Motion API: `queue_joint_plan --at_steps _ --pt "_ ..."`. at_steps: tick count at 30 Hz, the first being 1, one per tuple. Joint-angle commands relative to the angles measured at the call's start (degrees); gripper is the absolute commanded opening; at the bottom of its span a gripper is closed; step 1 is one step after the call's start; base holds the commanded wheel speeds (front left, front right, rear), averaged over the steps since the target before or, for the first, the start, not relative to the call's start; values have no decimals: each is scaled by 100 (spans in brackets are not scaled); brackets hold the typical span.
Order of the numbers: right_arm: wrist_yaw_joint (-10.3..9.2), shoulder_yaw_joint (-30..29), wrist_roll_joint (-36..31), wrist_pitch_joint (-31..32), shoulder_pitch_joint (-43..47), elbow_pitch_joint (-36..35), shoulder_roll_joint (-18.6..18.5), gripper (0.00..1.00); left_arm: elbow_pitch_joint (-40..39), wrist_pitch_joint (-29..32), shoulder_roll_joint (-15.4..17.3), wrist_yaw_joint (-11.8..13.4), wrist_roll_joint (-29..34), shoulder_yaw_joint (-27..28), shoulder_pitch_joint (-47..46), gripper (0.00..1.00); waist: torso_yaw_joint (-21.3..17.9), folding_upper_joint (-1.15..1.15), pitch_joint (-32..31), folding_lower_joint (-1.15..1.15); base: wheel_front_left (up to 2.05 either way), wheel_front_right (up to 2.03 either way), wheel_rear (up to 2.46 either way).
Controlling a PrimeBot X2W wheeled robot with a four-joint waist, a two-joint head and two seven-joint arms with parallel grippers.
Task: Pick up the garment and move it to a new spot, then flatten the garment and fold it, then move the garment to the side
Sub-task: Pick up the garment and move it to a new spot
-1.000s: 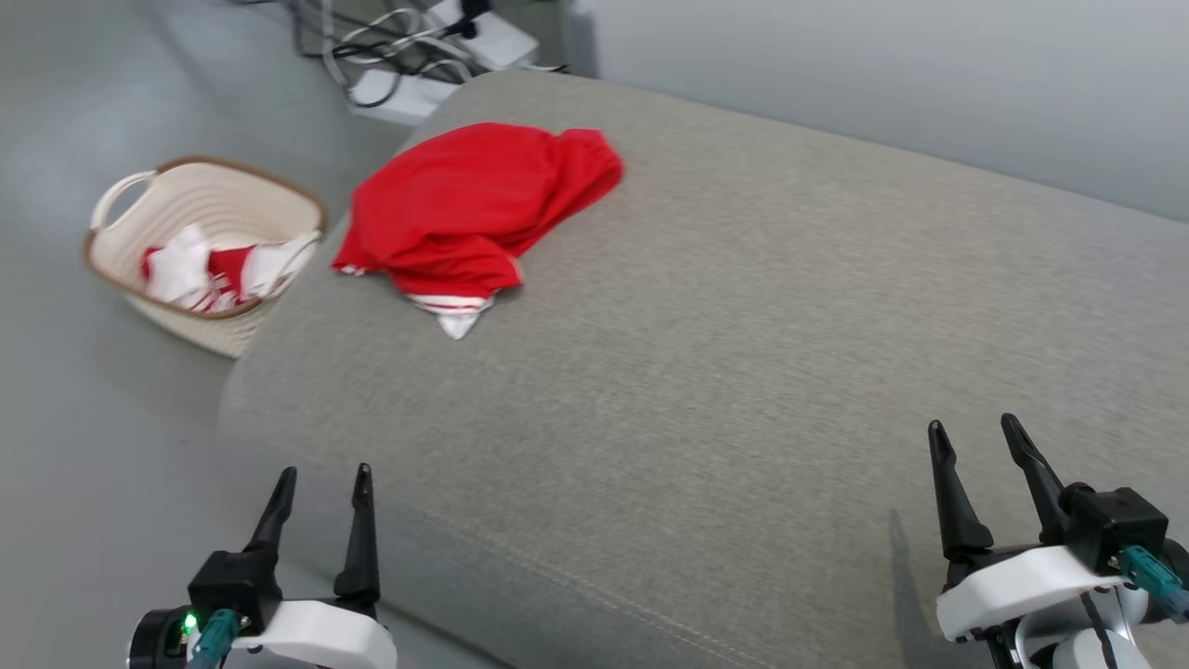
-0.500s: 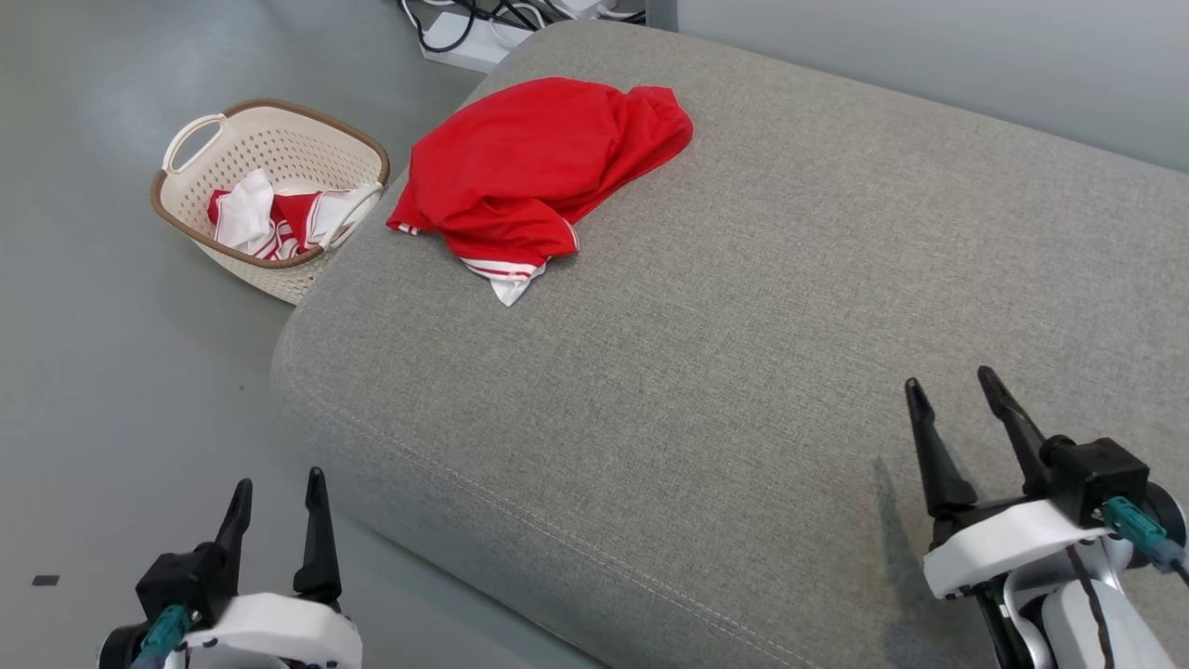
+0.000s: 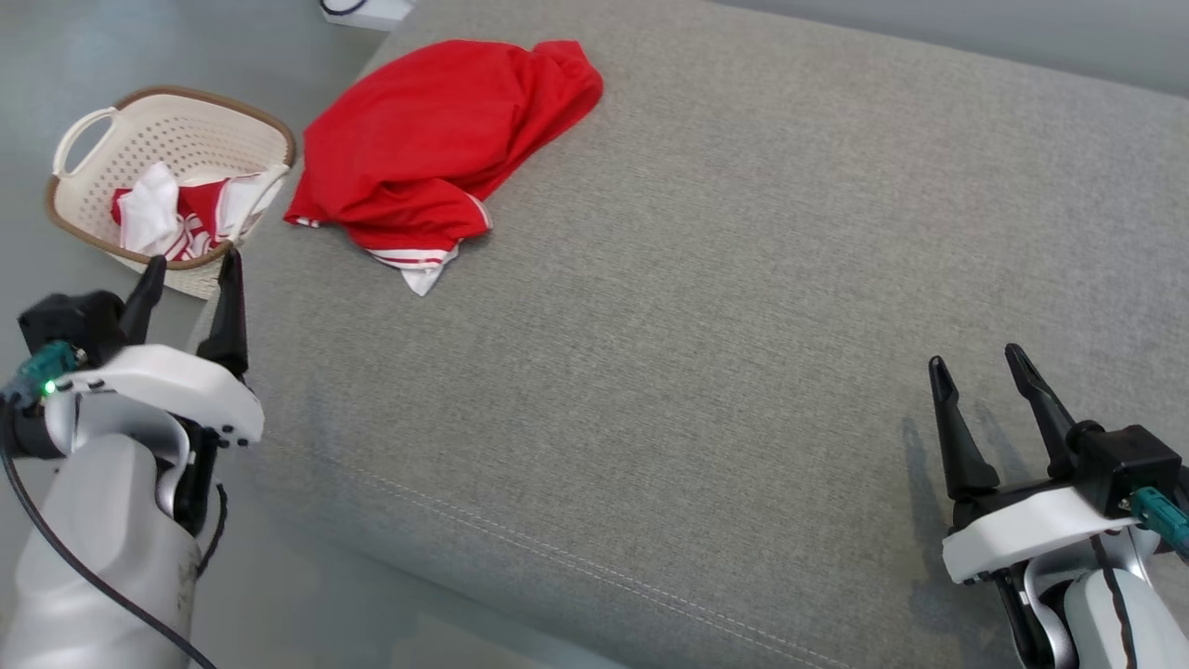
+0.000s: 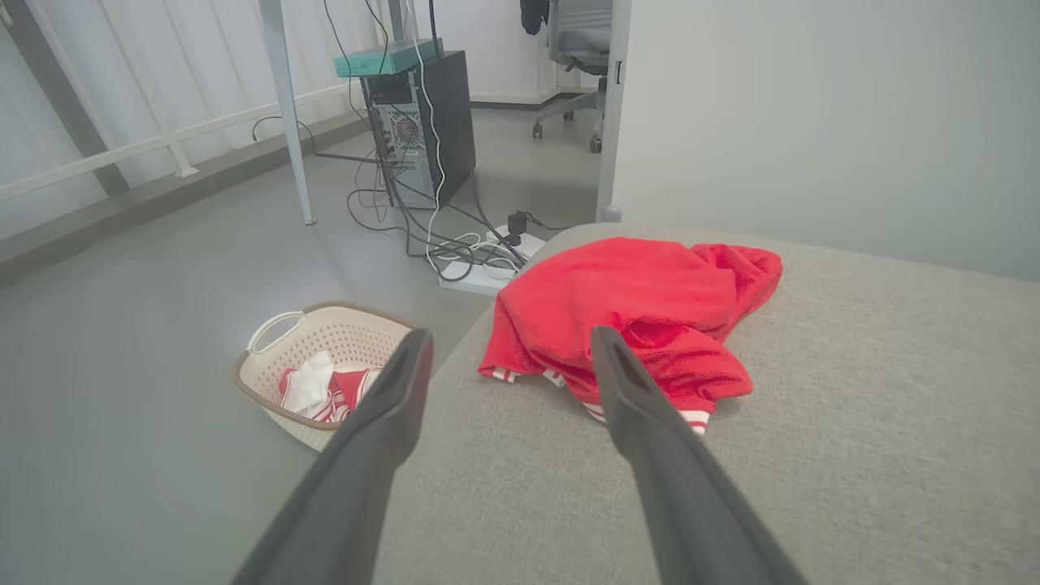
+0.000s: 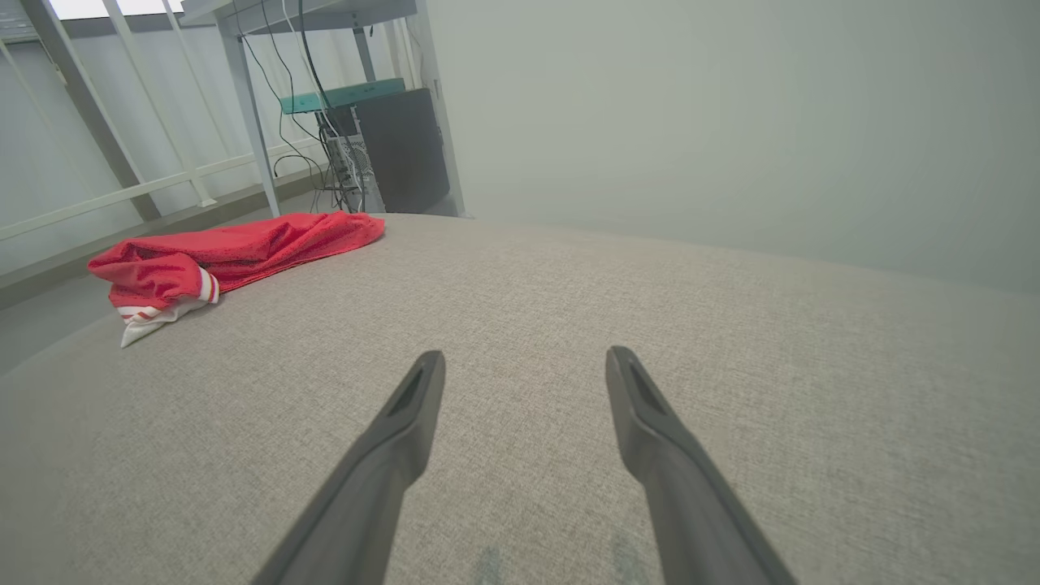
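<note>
Head view: a crumpled red garment (image 3: 437, 158) lies at the far left corner of a grey upholstered seat (image 3: 743, 279), beside a cream laundry basket (image 3: 186, 130) on the floor. Left gripper (image 3: 193, 260) and right gripper (image 3: 975, 358) hover apart from it, fingers spread wide, holding nothing.

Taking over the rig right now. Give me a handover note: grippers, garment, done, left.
Grippers: the left gripper is open and empty, by the left edge of the grey cushion, close to the basket. The right gripper is open and empty, above the cushion's near right part.
Things: the red garment lies crumpled at the cushion's far left corner, apart from both grippers. The basket stands on the floor with red-and-white clothes inside.
Done: nothing yet.
Left: pick up and relocate, flatten, fold, move aside.
</note>
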Motion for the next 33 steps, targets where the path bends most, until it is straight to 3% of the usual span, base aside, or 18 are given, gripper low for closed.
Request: queue_joint_plan --at_steps 1,10,18,23,31,33 --pt "24 141 -53 12 -147 -203 -47 100 -44 -3 306 -15 -60 118 -265 100 -240 0 227 0 0 0 0" --pt "24 172 -78 141 -350 -505 -156 100 855 292 854 -42 -914 -486 -1330 100 -942 0 837 0 0 0 0" --pt "24 237 -78 182 -513 -682 -181 100 1479 257 1283 -43 -1504 -566 -1648 100 -1468 0 1263 0 0 0 0" --pt "24 262 -60 181 -562 -724 -185 100 2033 118 1427 256 -1645 -350 -1761 100 -1742 0 1406 0 0 0 0" --pt "24 264 3 182 -577 -768 -181 100 2490 13 1536 484 -1802 -185 -1892 100 -2009 0 1547 0 0 0 0" --pt "24 271 36 177 -571 -756 -170 100 2531 -29 1569 571 -1763 -211 -1916 0 -2043 0 1545 0 0 0 0"
